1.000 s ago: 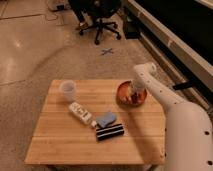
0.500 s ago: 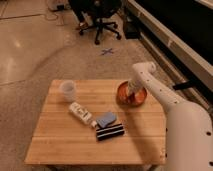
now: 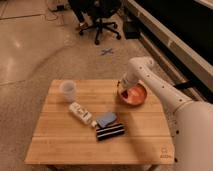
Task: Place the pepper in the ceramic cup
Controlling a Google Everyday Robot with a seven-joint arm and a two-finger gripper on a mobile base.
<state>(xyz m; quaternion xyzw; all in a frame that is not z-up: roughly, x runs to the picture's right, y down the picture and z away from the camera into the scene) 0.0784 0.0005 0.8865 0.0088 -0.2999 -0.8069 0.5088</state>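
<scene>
**End effector rising from the plate, pepper apparently near its tip**

Nearest the camera, at the lower right, the robot's white body (image 3: pixel 192 137) fills the corner. Its arm (image 3: pixel 155 82) reaches away over the right side of the wooden table (image 3: pixel 65 145). Toward the table's front middle lies a black striped object (image 3: pixel 110 132), and a small blue packet (image 3: pixel 106 120) touches its far edge. Just left of the packet a white bottle (image 3: pixel 81 113) lies on its side, slanting from near-right to far-left. Farther back on the left stands the ceramic cup (image 3: pixel 68 91), upright with its mouth facing up, well apart from the plate. The round orange-red plate (image 3: pixel 139 99) sits on the far right of the table. The end effector (image 3: pixel 124 90) is rising over the plate's left rim, pointing down into it. A small dark shape near its tip, at the left part of the plate, appears to be the pepper (image 3: pixel 125 94) (the end effector mostly hides it, so contact cannot be confirmed). Whether the end effector is wide, narrow or holding the pepper cannot be told. Beyond the table the speckled floor (image 3: pixel 30 45) carries a blue cross (image 3: pixel 106 51). Farther still, a black office chair (image 3: pixel 100 20) stands at the top of the view
</scene>
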